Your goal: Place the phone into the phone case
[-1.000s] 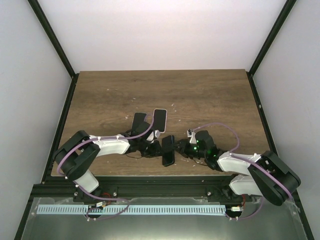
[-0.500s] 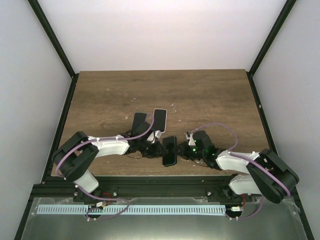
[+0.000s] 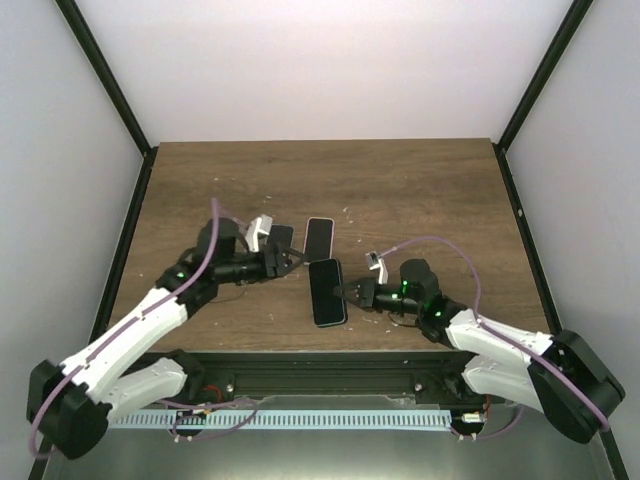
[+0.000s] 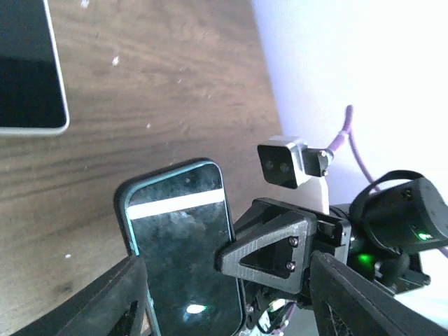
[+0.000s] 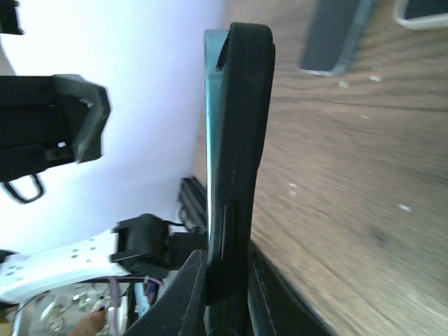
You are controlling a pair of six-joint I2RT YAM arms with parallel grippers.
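Note:
A dark-screened phone (image 3: 327, 291) with a teal rim sits in a black phone case (image 5: 250, 133). My right gripper (image 3: 350, 292) is shut on their right long edge and holds them well above the table. In the right wrist view the pair stands edge-on, the teal rim (image 5: 212, 105) on the left, clamped between my right gripper (image 5: 225, 280). The left wrist view shows the phone (image 4: 182, 245) screen-up, with the right gripper's finger (image 4: 273, 245) on its side. My left gripper (image 3: 290, 257) is open and empty, a little to the phone's left and apart from it.
A white-rimmed phone (image 3: 319, 238) and a dark slab (image 3: 280, 238) lie side by side on the wooden table (image 3: 420, 190), just behind the held phone. Black frame posts and white walls stand along both sides. The table's near edge lies below the grippers.
The left gripper has opened, let go of the phone and drawn back up and to the left. The right gripper has tightened on the phone and turned its screen up.

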